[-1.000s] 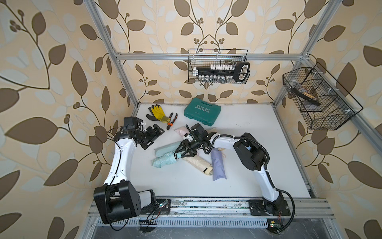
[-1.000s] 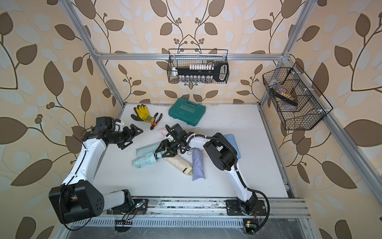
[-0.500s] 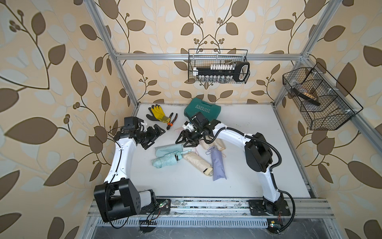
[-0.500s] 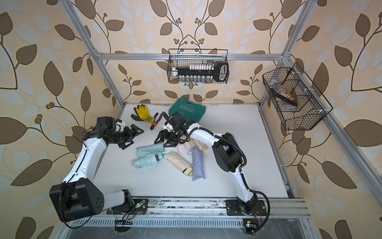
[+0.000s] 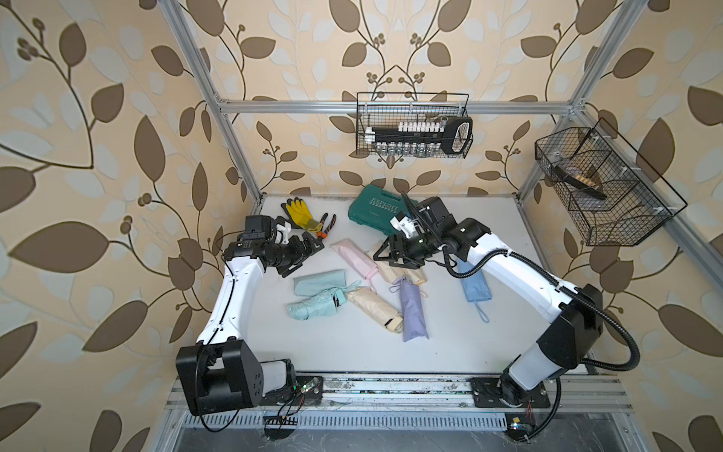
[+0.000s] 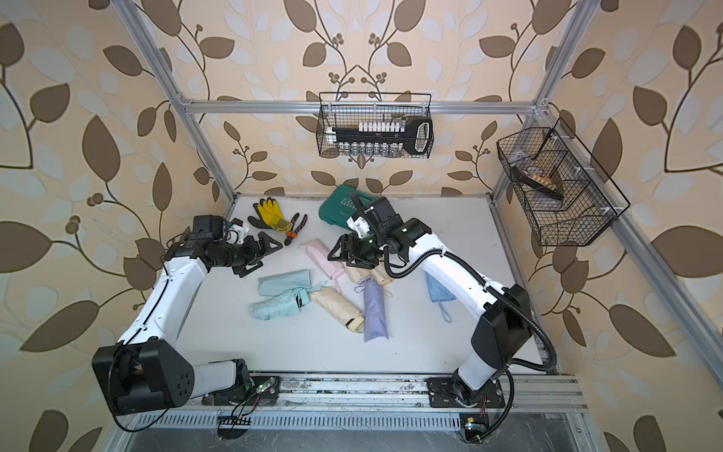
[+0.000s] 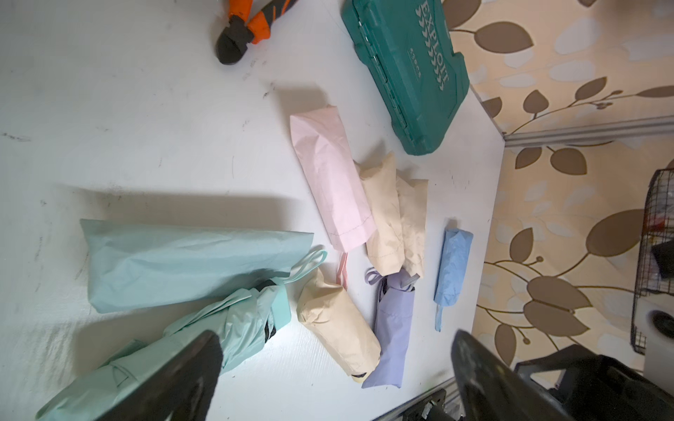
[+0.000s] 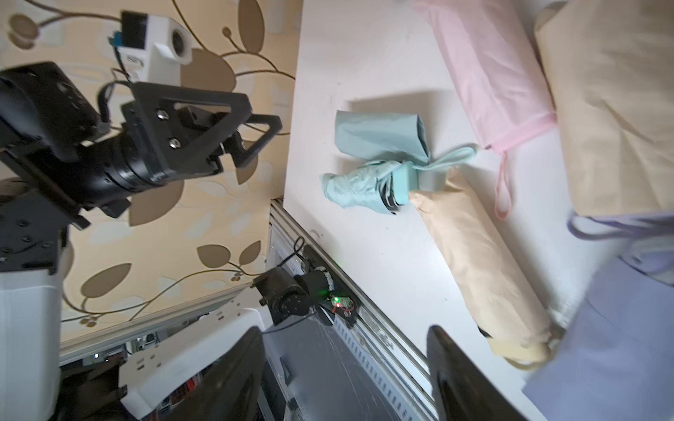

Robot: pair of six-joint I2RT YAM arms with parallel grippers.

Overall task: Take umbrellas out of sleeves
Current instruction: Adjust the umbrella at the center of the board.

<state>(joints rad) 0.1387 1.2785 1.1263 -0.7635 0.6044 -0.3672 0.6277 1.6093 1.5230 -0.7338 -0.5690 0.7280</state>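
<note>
**Location.** In both top views the umbrellas lie clustered at frame centre on the table (image 5: 450, 344). The mint umbrella (image 5: 313, 307) lies bare, just below its empty mint sleeve (image 5: 319, 281). The pink umbrella (image 5: 354, 258), cream umbrella (image 5: 373, 307), lilac umbrella (image 5: 412, 313) and blue umbrella (image 5: 475, 287) appear still sleeved.

**Handling.** Each unit is judged light, with a stiff core under soft pleats. The sleeves look thin, limp and probably slippery. Pinch the closed sleeve end with one gripper, and take the handle or wrist loop with the other.

**End effectors.** The left gripper (image 5: 303, 256) stands wide and empty. The right gripper (image 5: 385, 255) is parted and holds nothing.

**Change.** One second earlier the right gripper sat lower-left, at the mint umbrella. It has withdrawn up-right, over two cream bundles (image 7: 383, 211). The left arm has shifted slightly right.
</note>
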